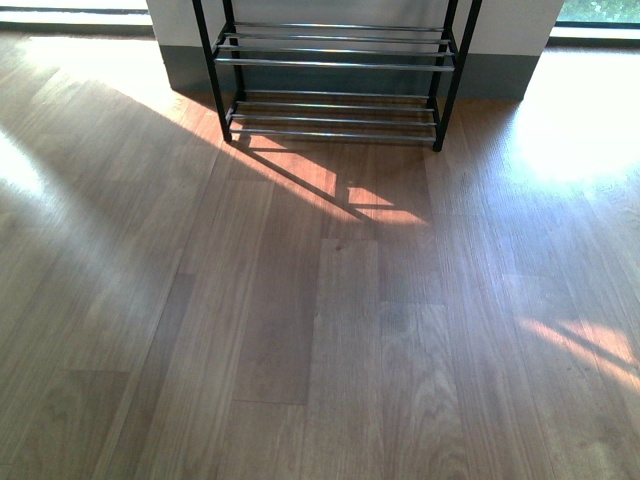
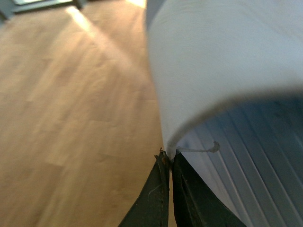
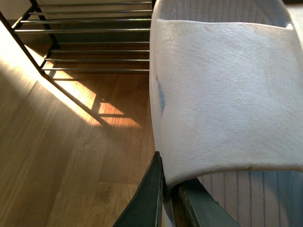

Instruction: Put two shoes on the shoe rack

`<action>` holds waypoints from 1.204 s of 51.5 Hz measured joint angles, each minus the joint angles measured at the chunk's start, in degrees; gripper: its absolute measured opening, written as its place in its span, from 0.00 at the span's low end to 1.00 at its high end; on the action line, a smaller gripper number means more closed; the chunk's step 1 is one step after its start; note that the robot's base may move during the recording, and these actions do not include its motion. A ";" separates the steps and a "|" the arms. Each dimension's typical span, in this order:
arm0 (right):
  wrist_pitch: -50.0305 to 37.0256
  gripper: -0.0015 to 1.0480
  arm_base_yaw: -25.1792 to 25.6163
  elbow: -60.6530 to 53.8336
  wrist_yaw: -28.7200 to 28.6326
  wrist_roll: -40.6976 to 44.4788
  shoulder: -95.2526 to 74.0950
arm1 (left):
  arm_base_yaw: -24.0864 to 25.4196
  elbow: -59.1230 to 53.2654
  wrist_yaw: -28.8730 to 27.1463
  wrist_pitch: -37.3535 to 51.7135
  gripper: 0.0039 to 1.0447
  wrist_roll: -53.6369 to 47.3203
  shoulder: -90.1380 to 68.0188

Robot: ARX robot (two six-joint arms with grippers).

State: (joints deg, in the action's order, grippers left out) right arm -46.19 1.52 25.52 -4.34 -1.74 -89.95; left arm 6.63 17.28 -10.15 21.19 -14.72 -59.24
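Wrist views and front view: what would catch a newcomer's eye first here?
The left wrist view is filled by a pale slide, its strap edge pinched between dark jaws; the right wrist view shows a second slide held the same way. In the front view the shoe rack stands at the far wall without shoes, sunlight streaking the wooden floor.

Front and right wrist views both face the shoe rack [image 1: 335, 62].

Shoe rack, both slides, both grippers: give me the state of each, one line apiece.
shoe rack: upright by the wall, both visible tiers empty.
left gripper: shut on the left-held slide's strap edge.
left-held slide: gripped, not on the rack.
right gripper: shut on the right-held slide's strap edge.
right-held slide: gripped, away from the rack, not on it.
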 joint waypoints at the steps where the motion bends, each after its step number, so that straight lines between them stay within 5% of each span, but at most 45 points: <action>1: 0.00 0.02 0.02 0.00 0.02 0.00 0.00 | 0.66 0.02 0.96 -0.46 0.01 -1.31 0.79; 17: -0.02 0.02 -0.15 0.00 -0.20 0.00 0.00 | 6.19 0.26 8.68 -5.42 0.01 -9.20 7.32; 62: -0.02 0.02 -0.24 0.00 -0.35 0.00 0.00 | 7.52 -2.62 10.10 -6.86 0.01 -5.22 10.67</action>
State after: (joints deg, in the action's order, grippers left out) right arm -46.22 1.28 25.52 -4.69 -1.74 -89.95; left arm 14.15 14.66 -0.05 14.33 -19.94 -48.58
